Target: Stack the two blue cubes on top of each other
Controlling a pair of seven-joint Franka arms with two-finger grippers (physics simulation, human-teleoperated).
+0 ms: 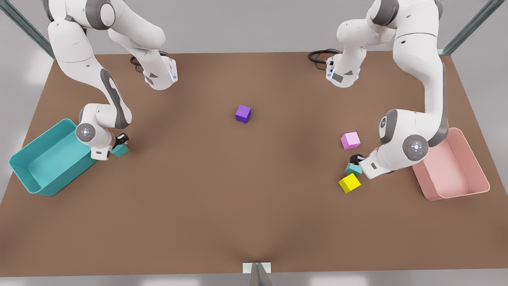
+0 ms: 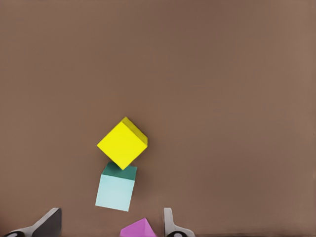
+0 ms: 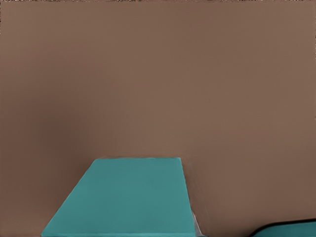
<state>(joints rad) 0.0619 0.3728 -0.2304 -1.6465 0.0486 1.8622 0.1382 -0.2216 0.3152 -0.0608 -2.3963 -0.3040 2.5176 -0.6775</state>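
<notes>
Right gripper (image 1: 121, 143), by the bin (image 1: 27, 174), apparently grasps one blue cube (image 1: 119, 150). Left gripper (image 1: 356, 159), jaws released, hovers well above the other blue cube (image 1: 353, 169), which touches the yellow cube (image 1: 349, 182).

**Loose cubes and two bins on the brown counter**

A purple cube (image 1: 243, 114) sits alone mid-counter (image 1: 222, 190). Toward the front view's right lie a pink cube (image 1: 351, 140) and, nearer the front edge, a yellow cube (image 1: 349, 182). A pink bin (image 1: 474, 174) stands at the right edge, and a teal bin (image 1: 24, 169) at the left.
</notes>
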